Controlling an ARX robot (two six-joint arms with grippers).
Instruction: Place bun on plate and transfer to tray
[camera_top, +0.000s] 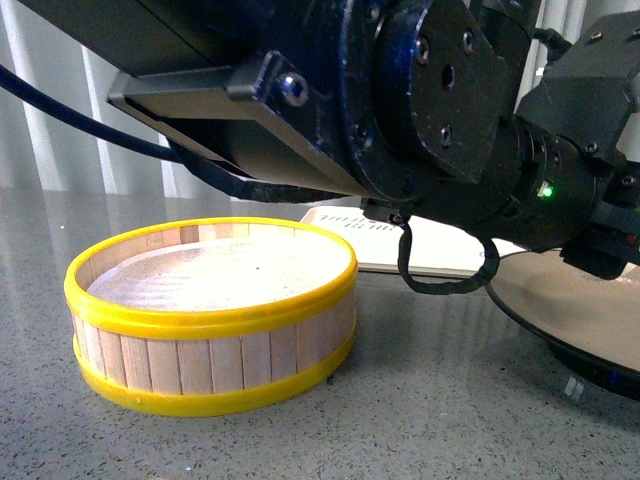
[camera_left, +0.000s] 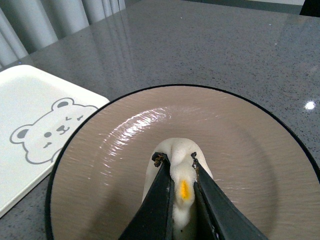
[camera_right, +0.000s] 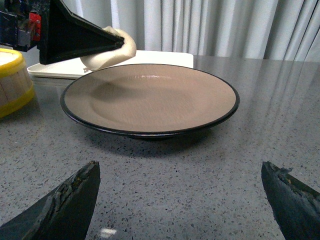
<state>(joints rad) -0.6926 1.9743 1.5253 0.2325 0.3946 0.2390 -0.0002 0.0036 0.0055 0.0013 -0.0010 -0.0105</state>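
Note:
My left gripper (camera_left: 176, 159) is shut on the white bun (camera_left: 179, 152), squeezed between its black fingers, and holds it just above the beige plate with the black rim (camera_left: 125, 150). The right wrist view shows the bun (camera_right: 112, 50) hanging over the plate's (camera_right: 150, 95) far edge, clear of its surface. The cream-white tray (camera_left: 30, 100) with a bear print lies beside the plate; it also shows behind the plate (camera_right: 165, 56). My right gripper (camera_right: 181, 195) is open and empty, low over the counter in front of the plate. In the front view the plate (camera_top: 580, 300) is at the right and the tray (camera_top: 440, 250) behind.
A round wooden steamer basket with yellow rims (camera_top: 210, 310) stands on the grey speckled counter at the left; its edge shows in the right wrist view (camera_right: 12, 85). My left arm's dark body (camera_top: 400, 100) fills the top of the front view. White curtains hang behind.

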